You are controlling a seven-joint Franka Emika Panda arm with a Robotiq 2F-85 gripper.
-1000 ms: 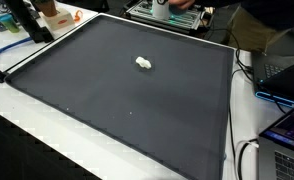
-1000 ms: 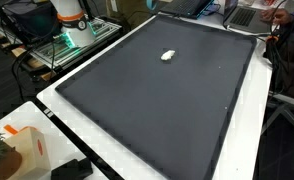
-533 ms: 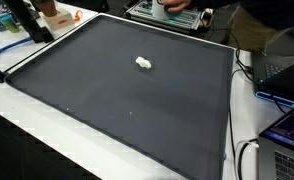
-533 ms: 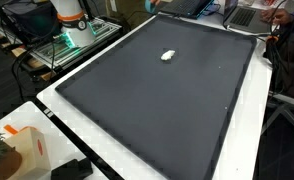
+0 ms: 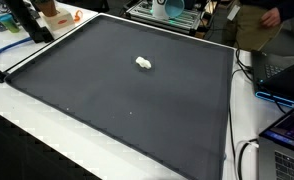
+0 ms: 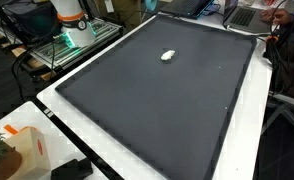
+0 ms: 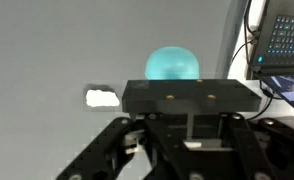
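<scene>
In the wrist view my gripper (image 7: 185, 125) fills the lower half, and its black body hides the fingertips. A teal cup (image 7: 173, 63) sits just beyond that body, in line with the jaws, and looks gripped. The same teal cup shows at the top edge in both exterior views (image 5: 172, 5) (image 6: 150, 5), high at the far side of the dark mat (image 5: 117, 95) (image 6: 167, 100). A small white lump (image 5: 143, 63) (image 6: 168, 55) (image 7: 102, 97) lies on the mat, apart from the gripper.
The robot base (image 6: 69, 15) stands beside the mat. A person (image 5: 262, 15) is at the far corner. Laptops (image 5: 287, 90) and cables lie along one side, and a screen (image 7: 287, 40) shows in the wrist view. An orange and white box (image 6: 22, 150) stands at the near corner.
The hand at the top edge of an exterior view has drawn away, so the teal cup now shows there. The person has shifted. The white lump has not moved.
</scene>
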